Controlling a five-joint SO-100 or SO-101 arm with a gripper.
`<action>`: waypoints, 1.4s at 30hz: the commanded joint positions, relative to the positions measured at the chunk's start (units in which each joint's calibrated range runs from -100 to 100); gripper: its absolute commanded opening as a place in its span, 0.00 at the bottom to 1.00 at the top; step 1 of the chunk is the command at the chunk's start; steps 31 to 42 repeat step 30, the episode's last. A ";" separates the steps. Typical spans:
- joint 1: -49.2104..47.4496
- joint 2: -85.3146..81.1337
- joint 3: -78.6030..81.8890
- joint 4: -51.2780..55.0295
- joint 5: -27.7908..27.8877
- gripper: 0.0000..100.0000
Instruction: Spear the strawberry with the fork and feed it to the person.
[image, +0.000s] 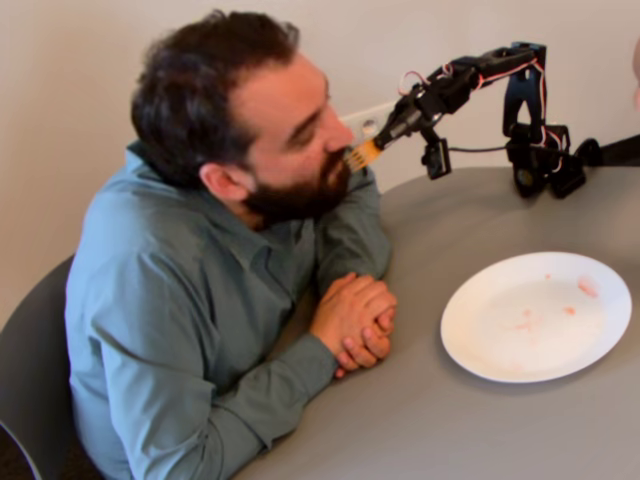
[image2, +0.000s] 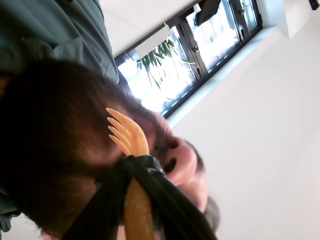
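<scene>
The person (image: 250, 120) leans over the table edge with the yellow-orange fork (image: 361, 154) at his lips. In the wrist view the fork (image2: 129, 135) shows bare tines against his dark beard (image2: 50, 150). The strawberry is out of view in both views. My gripper (image: 392, 128) reaches left from the black arm. Seen from the wrist camera, the gripper (image2: 137, 162) is shut on the fork's handle.
A white plate (image: 500, 345) with pale pink smears lies on the grey table at the right. The person's clasped hands (image: 355, 320) rest on the table edge left of it. The arm's base (image: 540, 160) stands at the back right.
</scene>
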 joint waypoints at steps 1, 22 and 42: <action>-1.29 -1.81 -0.16 1.23 -1.48 0.01; -25.54 -75.76 85.33 18.63 -34.09 0.02; -26.36 -75.84 85.33 17.68 -38.76 0.02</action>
